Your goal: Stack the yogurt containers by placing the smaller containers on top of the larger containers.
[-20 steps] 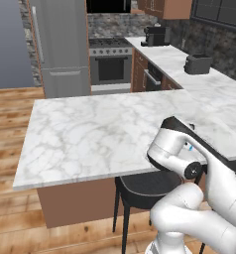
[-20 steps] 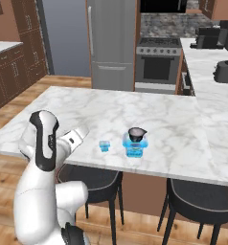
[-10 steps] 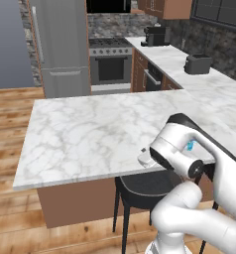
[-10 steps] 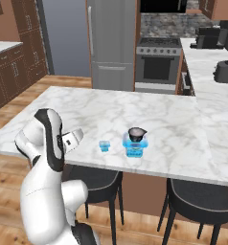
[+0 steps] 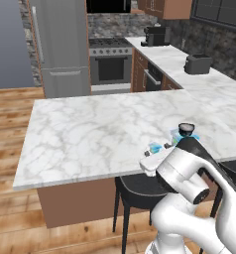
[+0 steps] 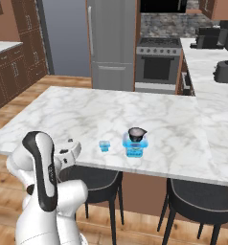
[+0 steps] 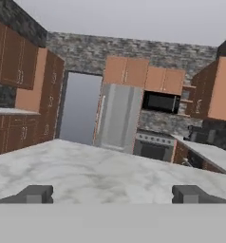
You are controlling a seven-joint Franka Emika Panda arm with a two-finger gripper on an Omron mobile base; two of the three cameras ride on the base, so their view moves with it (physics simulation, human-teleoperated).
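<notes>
Dark cup [image 6: 137, 133] sits on the blue tub [image 6: 135, 148], tiny cup [image 6: 104, 146] beside; gripper [image 7: 112, 194] fingers wide

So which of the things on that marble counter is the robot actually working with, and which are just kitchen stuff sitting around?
Part of the job:
- dark round cup, already sitting on the bigger light-blue tub
- tiny light-blue cup, standing apart on the counter
- gripper, open, holding nothing

Just there:
- toaster
- coffee machine
- oven
- fridge
- stools
</notes>
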